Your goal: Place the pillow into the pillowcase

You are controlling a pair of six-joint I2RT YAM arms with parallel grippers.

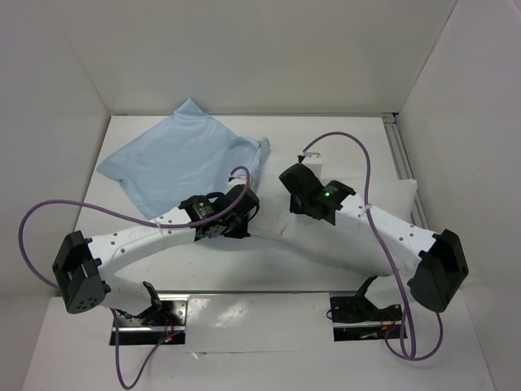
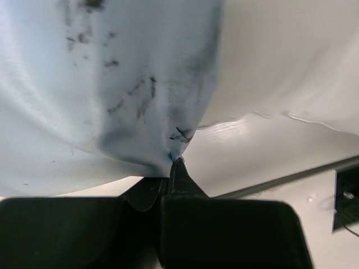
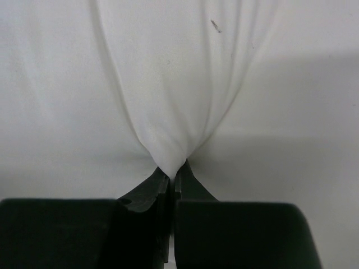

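The light blue pillowcase (image 1: 175, 155) lies flat and wrinkled at the back left of the table. My left gripper (image 1: 244, 204) sits at its near right edge, and the left wrist view shows that gripper (image 2: 171, 161) shut on a pinched fold of the speckled blue pillowcase (image 2: 112, 89). The white pillow (image 1: 391, 208) lies across the middle right, partly under both arms. At the pillow's left end my right gripper (image 1: 291, 181) grips it. In the right wrist view that gripper (image 3: 175, 171) is shut on a bunched tuft of the pillow (image 3: 179, 84).
White walls close in the table (image 1: 326, 130) at the back and both sides. An aluminium rail (image 1: 404, 163) runs along the right edge. Purple cables (image 1: 362, 163) loop above each arm. Two base plates (image 1: 155, 314) sit at the near edge.
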